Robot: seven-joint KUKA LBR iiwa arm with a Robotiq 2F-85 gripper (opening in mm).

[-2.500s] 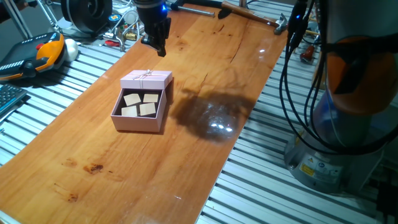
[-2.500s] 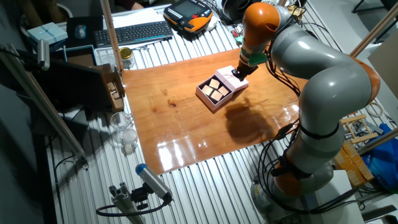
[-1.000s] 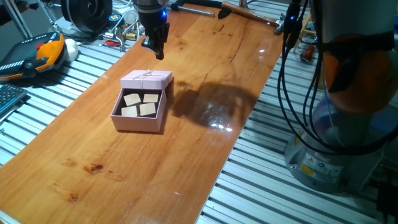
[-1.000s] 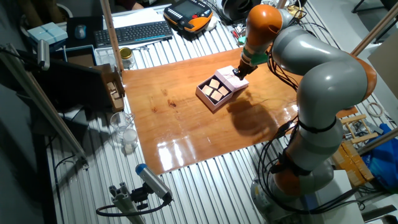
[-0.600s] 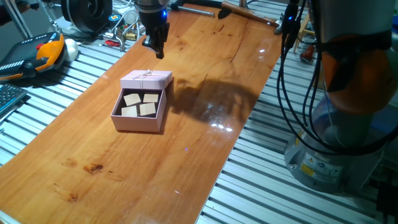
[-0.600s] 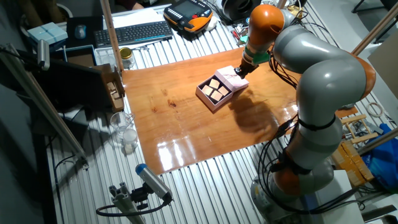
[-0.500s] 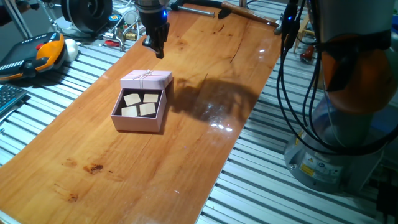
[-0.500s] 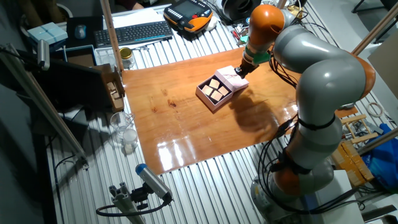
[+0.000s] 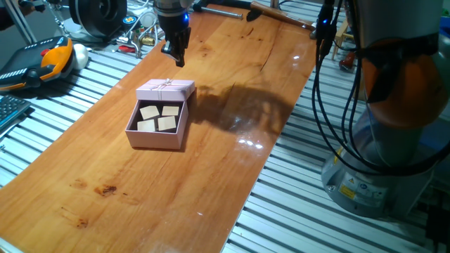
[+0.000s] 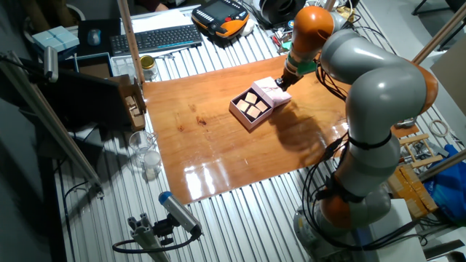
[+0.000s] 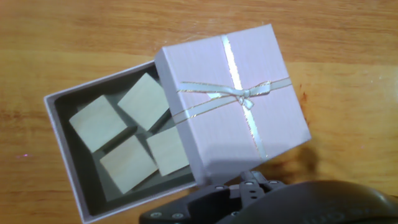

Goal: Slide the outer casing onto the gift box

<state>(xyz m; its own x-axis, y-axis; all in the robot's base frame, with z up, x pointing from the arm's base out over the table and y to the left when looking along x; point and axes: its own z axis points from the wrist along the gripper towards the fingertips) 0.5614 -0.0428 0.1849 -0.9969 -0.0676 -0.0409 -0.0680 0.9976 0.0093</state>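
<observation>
The outer casing [image 9: 166, 88], pale pink with a light string bow, lies over the far end of the gift box [image 9: 156, 119] and sits a little askew. The open tray shows four tan squares. In the hand view the casing [image 11: 233, 99] covers the right part of the tray [image 11: 62, 149]. My gripper [image 9: 178, 57] hangs just beyond the casing's far edge, above the table, with its fingers together and nothing between them. It also shows in the other fixed view [image 10: 283, 81] and at the bottom of the hand view [image 11: 250, 182].
The wooden table top [image 9: 211, 161] stands on a ribbed metal bench. An orange-black pendant [image 9: 43, 62] and tools lie at the far left. A keyboard [image 10: 156, 38] and a glass jar [image 10: 146, 156] sit beside the board. The robot base [image 9: 394, 140] stands on the right.
My gripper has shifted slightly behind the casing, and the arm's shadow on the table has moved. The casing and gift box have stayed put.
</observation>
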